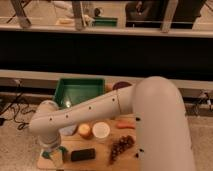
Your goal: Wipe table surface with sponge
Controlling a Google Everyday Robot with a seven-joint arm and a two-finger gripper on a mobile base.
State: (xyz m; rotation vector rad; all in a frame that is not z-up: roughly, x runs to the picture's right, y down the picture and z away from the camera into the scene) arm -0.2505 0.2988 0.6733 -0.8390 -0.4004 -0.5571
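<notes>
In the camera view, the white arm reaches down from the right to the near left corner of the light tan wooden table surface (pixel 102 151). The gripper (pixel 53 154) points down there, directly over the small flat dark teal-green sponge (pixel 45 154), whose edges show on either side of it. The jaws stand spread and nothing is pinched; I cannot tell whether they touch the sponge.

Just beside it, along the near edge, lies a black rectangular block (pixel 82 154). Further in stand a white round cup (pixel 101 130) and a yellow-orange round fruit (pixel 85 131), and a dark bunch of grapes (pixel 121 146) lies toward the middle. A green plastic tray (pixel 80 92) sits at the far left.

The main risks, as I judge them:
- The sponge is so near the corner that a skewed closing could push it off the edge
- The jaws could close above the flat pad and come up empty
- A wide stroke toward the middle would likely knock the block or tip the cup, since both sit close to the wiping path
</notes>
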